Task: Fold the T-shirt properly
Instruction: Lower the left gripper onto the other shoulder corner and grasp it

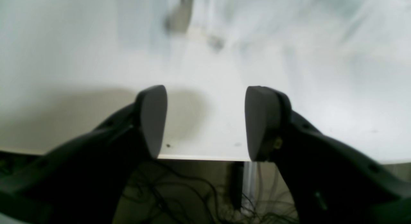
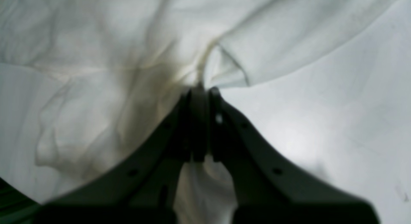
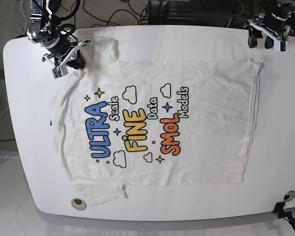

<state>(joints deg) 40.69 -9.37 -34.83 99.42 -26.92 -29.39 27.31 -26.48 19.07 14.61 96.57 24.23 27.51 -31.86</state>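
Note:
The white T-shirt (image 3: 157, 123) lies spread on the white table (image 3: 187, 44), print up, with blue "ULTRA", yellow "FINE" and orange "SMOL". My right gripper (image 3: 64, 61) is at the shirt's far left sleeve. In the right wrist view that gripper (image 2: 200, 89) is shut, with a fold of the T-shirt (image 2: 96, 89) pinched between its tips. My left gripper (image 3: 268, 39) hovers at the table's far right corner, beyond the shirt's hem. The left wrist view shows it (image 1: 205, 121) open over the table's edge, with nothing between its fingers.
A round hole (image 3: 78, 202) sits in the table near the front left. A black clamp (image 3: 285, 209) grips the front right corner. Loose cables (image 1: 192, 192) hang below the table's edge under the left gripper. More cables (image 3: 113, 10) lie behind the table.

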